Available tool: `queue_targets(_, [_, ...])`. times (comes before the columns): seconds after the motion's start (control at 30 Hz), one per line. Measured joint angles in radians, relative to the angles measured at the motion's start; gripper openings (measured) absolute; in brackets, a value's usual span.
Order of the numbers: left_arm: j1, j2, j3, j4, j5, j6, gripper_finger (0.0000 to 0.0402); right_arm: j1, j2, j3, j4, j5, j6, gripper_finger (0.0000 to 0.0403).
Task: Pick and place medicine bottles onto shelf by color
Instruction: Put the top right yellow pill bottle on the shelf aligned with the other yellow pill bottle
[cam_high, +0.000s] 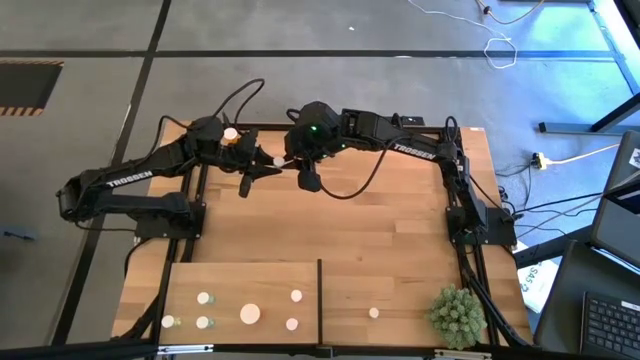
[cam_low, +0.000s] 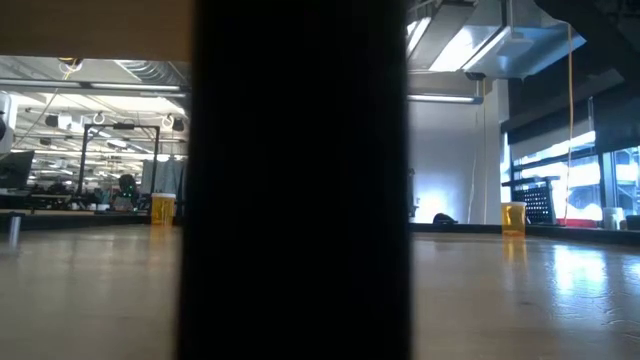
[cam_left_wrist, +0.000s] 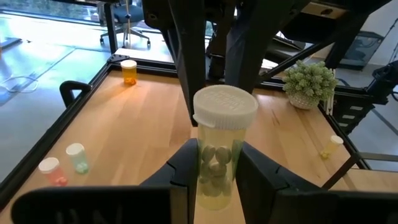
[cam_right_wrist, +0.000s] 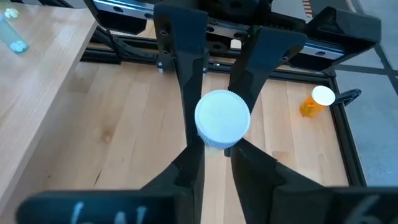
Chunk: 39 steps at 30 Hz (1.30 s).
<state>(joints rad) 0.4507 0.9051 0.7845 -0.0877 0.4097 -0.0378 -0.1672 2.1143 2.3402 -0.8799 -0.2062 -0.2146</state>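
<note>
A medicine bottle with a yellowish-green body and a white cap hangs in the air over the far middle of the table, between both grippers. My left gripper comes from the left and is shut on its body. My right gripper comes from the right and is shut on its body, just under the cap. The shelf, a pale board with a dark upright divider, lies along the near edge. Several bottles stand on it left of the divider and one right of it. My left gripper pinches the bottle's body between its two fingers, below the cap. The fingers come nearly level from the table's left. The bottle stands roughly upright between them, cap end up, clear of the table. My right gripper has the body just under the white cap between its two fingers, one on each side. The fingers slant down at it from the table's right, and the cap's top faces the wrist camera.
An orange bottle stands near the far left, another in the far right corner. Two small bottles stand by the table's black frame. A spiky green plant ball sits near right. The dark divider blocks the low view's middle.
</note>
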Motion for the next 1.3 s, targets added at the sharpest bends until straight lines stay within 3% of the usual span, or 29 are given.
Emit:
queue_targets(0.37, [0.001,-0.016,0.000,-0.035,-0.021,0.004,0.0073,0.001,0.000,0.007,0.009,0.003,0.001,0.0163])
queue_targets(0.8, [0.000,-0.266,0.000,-0.324,-0.118,-0.046,0.0073,-0.006,-0.027,0.016,-0.035,0.002,0.054,0.0167])
queue_targets(0.93, [-0.002,-0.369,0.000,-0.420,-0.048,-0.082,0.0073,-0.007,-0.031,0.016,-0.034,0.002,0.056,0.0166])
queue_targets(1.3, [-0.003,-0.644,0.000,-0.541,0.293,-0.137,0.0073,-0.007,-0.034,0.016,-0.029,-0.005,0.054,0.0166])
